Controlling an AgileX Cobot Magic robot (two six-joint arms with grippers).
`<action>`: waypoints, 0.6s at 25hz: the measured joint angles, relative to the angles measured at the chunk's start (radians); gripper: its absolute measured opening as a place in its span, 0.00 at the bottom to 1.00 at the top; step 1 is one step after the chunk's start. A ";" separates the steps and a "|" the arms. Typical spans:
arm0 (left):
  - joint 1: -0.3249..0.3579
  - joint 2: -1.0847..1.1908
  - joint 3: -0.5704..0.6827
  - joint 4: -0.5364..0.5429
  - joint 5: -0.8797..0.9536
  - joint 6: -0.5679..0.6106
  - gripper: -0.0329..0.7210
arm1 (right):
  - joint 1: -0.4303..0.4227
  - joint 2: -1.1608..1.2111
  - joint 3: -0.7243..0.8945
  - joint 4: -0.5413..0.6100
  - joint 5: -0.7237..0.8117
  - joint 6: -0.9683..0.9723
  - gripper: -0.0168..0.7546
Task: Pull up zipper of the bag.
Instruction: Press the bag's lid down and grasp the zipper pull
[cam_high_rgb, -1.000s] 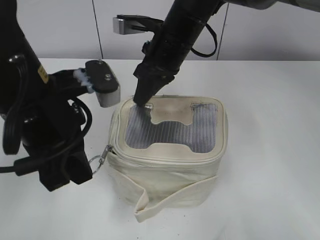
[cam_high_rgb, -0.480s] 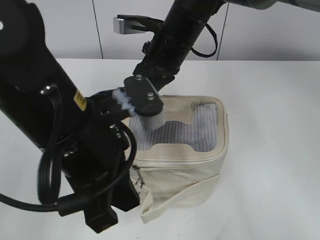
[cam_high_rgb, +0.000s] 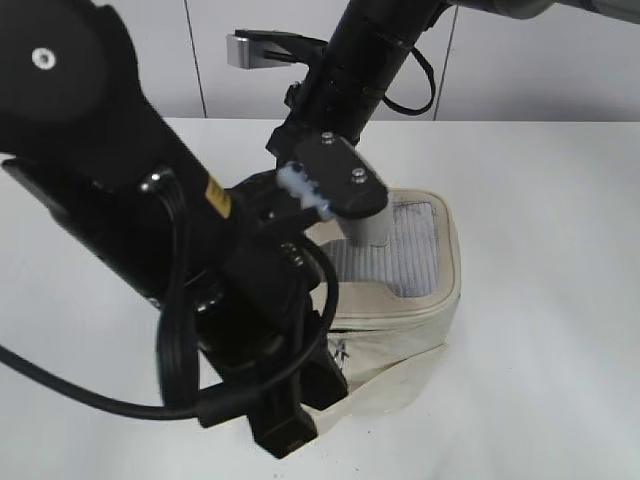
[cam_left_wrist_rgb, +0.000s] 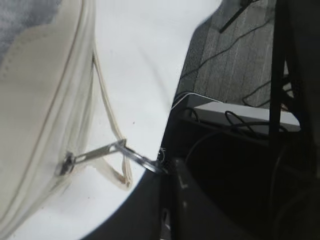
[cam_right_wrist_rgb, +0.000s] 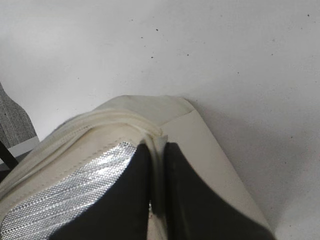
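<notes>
Your bag (cam_high_rgb: 420, 300) sits on the white table (cam_high_rgb: 560, 200), under and between both arms. Right gripper (cam_right_wrist_rgb: 156, 200) reaches down onto the lid's far corner, nearly closed, pinching a thin fold of the rim. Left gripper (cam_left_wrist_rgb: 167, 172) is closed on the ring tab of a zipper pull (cam_left_wrist_rgb: 107, 150), so it is the arm nearer the zipper (cam_left_wrist_rgb: 75, 70). Pull lies out from the fingertips toward the bag's side wall, its slider seated on the track. Track's long axis runs along the lid rim; my reading: you haul along that line, not outward.
</notes>
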 joint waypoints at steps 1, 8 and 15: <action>-0.001 0.014 -0.010 -0.005 0.000 0.000 0.04 | 0.000 0.000 0.000 0.001 0.000 0.000 0.09; -0.010 0.090 -0.079 -0.056 -0.009 0.003 0.04 | -0.001 0.000 0.000 0.003 0.000 0.000 0.09; -0.015 0.090 -0.087 0.067 0.051 -0.069 0.04 | -0.002 0.000 0.000 0.002 -0.001 0.001 0.09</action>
